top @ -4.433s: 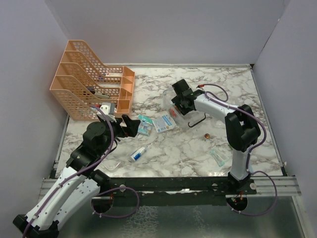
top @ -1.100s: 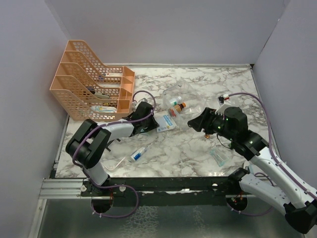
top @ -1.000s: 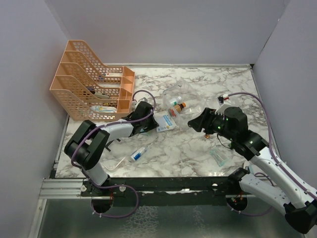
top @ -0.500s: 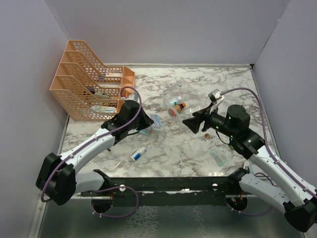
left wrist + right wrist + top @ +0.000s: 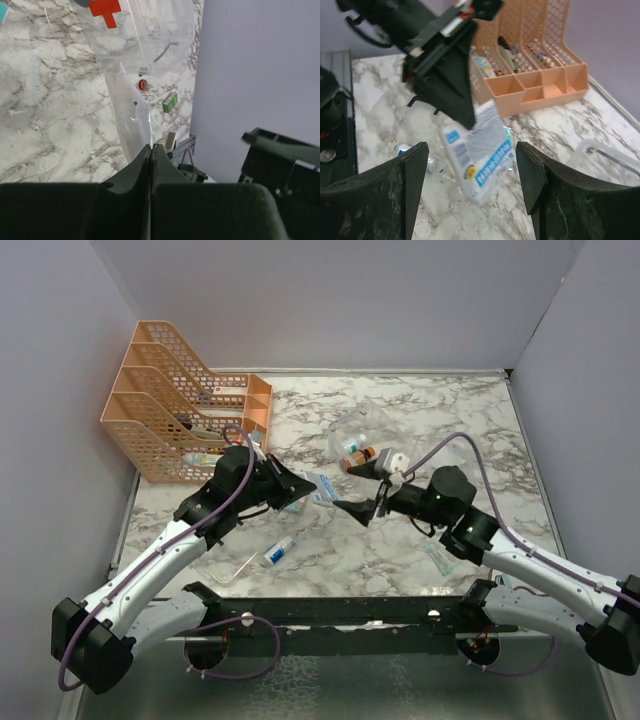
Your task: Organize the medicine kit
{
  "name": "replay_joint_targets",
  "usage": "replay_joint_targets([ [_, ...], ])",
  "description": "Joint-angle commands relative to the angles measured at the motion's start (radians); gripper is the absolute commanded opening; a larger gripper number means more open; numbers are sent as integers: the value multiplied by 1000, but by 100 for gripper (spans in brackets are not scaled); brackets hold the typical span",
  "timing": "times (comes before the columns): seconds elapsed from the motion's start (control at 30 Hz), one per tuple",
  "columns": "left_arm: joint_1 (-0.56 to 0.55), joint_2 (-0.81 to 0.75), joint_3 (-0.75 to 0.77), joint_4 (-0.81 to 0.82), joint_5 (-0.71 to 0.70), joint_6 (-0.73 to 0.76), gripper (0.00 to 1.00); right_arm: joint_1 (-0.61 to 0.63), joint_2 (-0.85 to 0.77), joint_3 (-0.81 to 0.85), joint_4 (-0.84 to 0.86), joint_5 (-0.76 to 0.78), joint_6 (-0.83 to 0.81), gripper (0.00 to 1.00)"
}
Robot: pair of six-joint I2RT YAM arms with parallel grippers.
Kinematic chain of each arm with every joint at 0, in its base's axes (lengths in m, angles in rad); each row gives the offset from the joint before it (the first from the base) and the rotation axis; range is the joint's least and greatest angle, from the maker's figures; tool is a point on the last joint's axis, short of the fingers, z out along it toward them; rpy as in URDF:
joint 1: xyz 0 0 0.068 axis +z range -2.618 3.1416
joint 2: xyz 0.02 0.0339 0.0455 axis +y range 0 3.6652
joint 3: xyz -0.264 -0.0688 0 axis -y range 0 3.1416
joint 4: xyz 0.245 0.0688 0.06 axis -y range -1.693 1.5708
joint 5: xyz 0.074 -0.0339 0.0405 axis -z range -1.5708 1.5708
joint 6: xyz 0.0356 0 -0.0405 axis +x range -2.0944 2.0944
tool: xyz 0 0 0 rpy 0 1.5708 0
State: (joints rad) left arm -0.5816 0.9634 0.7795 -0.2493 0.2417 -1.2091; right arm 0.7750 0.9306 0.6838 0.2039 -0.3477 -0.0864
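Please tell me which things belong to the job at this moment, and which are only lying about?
In the job: left tool, shut on the blue-and-white packet; right tool, open near it; orange organizer.
Lying about: clear bag of small bottles; small tube; sachet.

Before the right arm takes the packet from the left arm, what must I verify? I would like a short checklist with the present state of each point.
1. Left gripper shut on the clear packet: ok, the jaws are closed on its top edge.
2. Right gripper open: ok, its fingers stand wide apart.
3. Packet between the right fingers: not ok, it hangs ahead of them.
4. Packet lifted off the marble table: cannot tell.
5. Small tube out of the way: ok, it lies on the table apart from both grippers.
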Motion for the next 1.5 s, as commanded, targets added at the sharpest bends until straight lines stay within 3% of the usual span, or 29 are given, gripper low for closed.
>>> replay_joint_targets([
  [0.0,9,-22,46,-8,49,-146,0,160,73,-6,58,177,-207,72],
  [0.2,12,-78,-73,112,61,-367,0,207,177,-57,211,281,-325,72],
  [0.5,14,-66,-78,101,77,-398,0,207,258,-187,490,275,-471,68],
  [0.87,14,-74,-102,115,91,-436,0,207,291,-179,555,239,-489,44],
  [1.07,20,-86,-111,127,82,-437,0,208,285,-177,534,241,-473,17],
  [1.1,21,-88,-108,124,77,-430,5,208,277,-176,521,243,-463,12],
  [1.2,27,-95,-85,84,34,-377,35,208,240,-149,434,241,-415,1],
  [1.3,34,-112,-25,9,-63,-254,63,207,203,-82,283,259,-371,1],
  [1.47,35,-179,119,-115,-376,75,80,180,203,91,12,281,-303,1],
])
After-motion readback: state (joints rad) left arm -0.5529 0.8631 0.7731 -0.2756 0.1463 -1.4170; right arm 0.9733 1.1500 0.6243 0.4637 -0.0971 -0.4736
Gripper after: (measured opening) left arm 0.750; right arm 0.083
